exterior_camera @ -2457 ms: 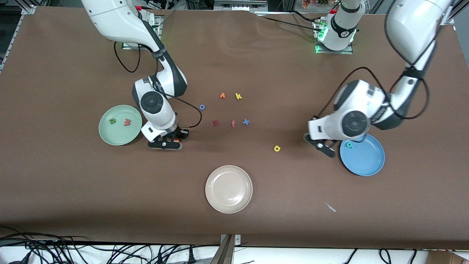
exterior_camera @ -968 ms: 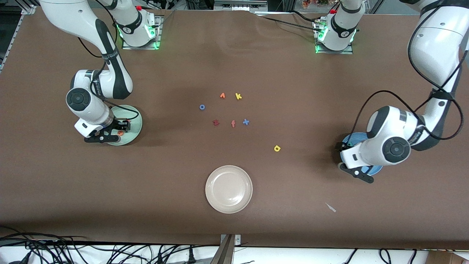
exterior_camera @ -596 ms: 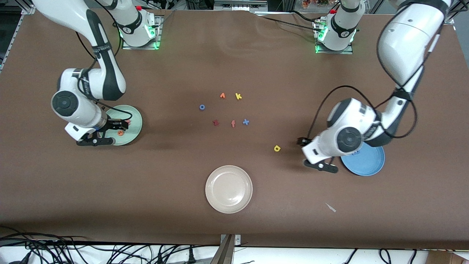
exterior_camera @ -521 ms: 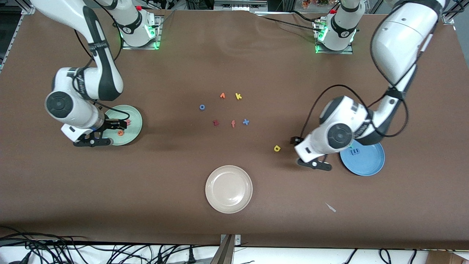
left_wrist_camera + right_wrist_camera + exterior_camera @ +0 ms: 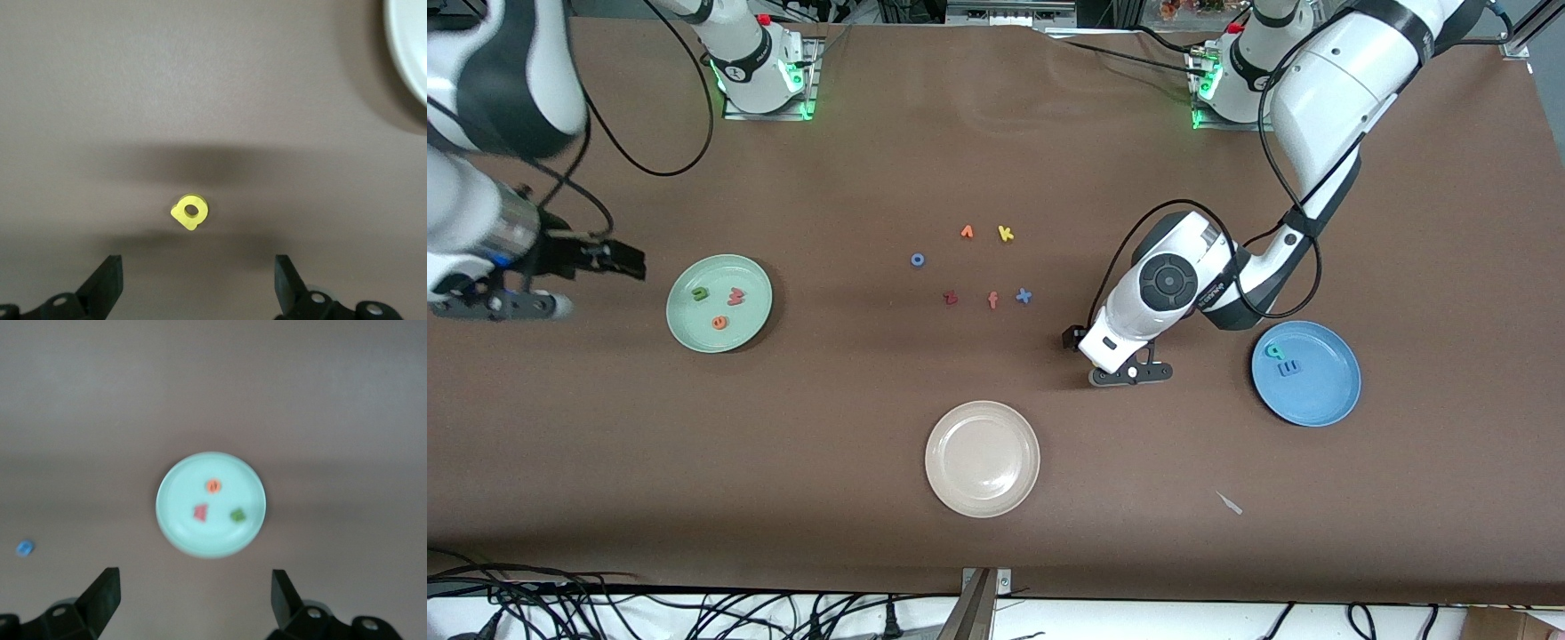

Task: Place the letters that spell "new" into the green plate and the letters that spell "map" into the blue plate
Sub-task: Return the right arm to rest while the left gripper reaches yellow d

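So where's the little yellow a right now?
The yellow a lies on the bare table under the left claw, which hangs open over it, between the beige plate and the blue plate. The front view hides it.

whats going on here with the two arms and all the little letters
Two arms are sorting foam letters onto plates. The green plate already holds the green n, pinkish-red w and orange e; the right gripper is open, up in the air off that plate's side. The blue plate holds the teal p and blue m. The left gripper hangs open over the yellow a, which lies on the table.
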`<state>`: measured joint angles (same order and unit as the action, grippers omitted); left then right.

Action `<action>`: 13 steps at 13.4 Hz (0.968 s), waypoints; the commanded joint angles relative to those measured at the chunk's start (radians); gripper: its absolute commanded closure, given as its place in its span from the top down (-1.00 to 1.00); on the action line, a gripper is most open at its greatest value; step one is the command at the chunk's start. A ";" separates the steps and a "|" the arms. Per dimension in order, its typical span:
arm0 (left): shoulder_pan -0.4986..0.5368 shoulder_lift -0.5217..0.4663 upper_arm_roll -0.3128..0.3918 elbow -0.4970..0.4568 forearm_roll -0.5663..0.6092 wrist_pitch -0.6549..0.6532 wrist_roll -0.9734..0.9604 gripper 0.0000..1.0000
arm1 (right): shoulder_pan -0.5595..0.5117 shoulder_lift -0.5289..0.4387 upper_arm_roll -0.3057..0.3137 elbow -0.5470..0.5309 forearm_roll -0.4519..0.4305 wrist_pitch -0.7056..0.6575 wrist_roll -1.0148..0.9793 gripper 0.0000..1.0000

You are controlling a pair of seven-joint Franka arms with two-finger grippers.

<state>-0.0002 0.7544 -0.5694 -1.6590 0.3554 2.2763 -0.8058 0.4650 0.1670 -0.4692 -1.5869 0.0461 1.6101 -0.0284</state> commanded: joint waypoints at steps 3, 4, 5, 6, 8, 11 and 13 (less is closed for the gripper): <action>0.002 0.026 0.009 -0.016 0.143 0.020 -0.067 1.00 | -0.057 -0.029 0.061 0.071 0.006 -0.078 -0.018 1.00; 0.000 0.034 0.010 -0.008 0.146 0.019 -0.063 0.99 | -0.137 -0.043 0.128 0.047 0.008 -0.066 -0.021 1.00; 0.000 0.051 0.011 -0.002 0.151 0.016 -0.059 0.97 | -0.229 -0.067 0.220 0.041 0.008 -0.062 -0.016 1.00; -0.012 0.071 0.013 0.020 0.166 0.012 -0.059 0.96 | -0.303 -0.114 0.292 0.028 0.006 -0.061 -0.012 1.00; -0.053 0.086 0.049 0.050 0.168 -0.006 -0.056 0.88 | -0.408 -0.182 0.368 -0.030 0.005 -0.053 -0.013 1.00; -0.099 0.140 0.068 0.174 0.151 -0.138 -0.044 0.81 | -0.428 -0.317 0.394 -0.200 -0.035 0.041 -0.004 1.00; -0.098 0.144 0.068 0.177 0.151 -0.139 -0.043 0.72 | -0.520 -0.319 0.505 -0.193 -0.063 0.043 -0.002 1.00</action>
<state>-0.0815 0.8647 -0.5096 -1.5422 0.4924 2.1714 -0.8534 0.0225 -0.1141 -0.0650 -1.7246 0.0059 1.6154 -0.0290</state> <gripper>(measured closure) 0.106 0.000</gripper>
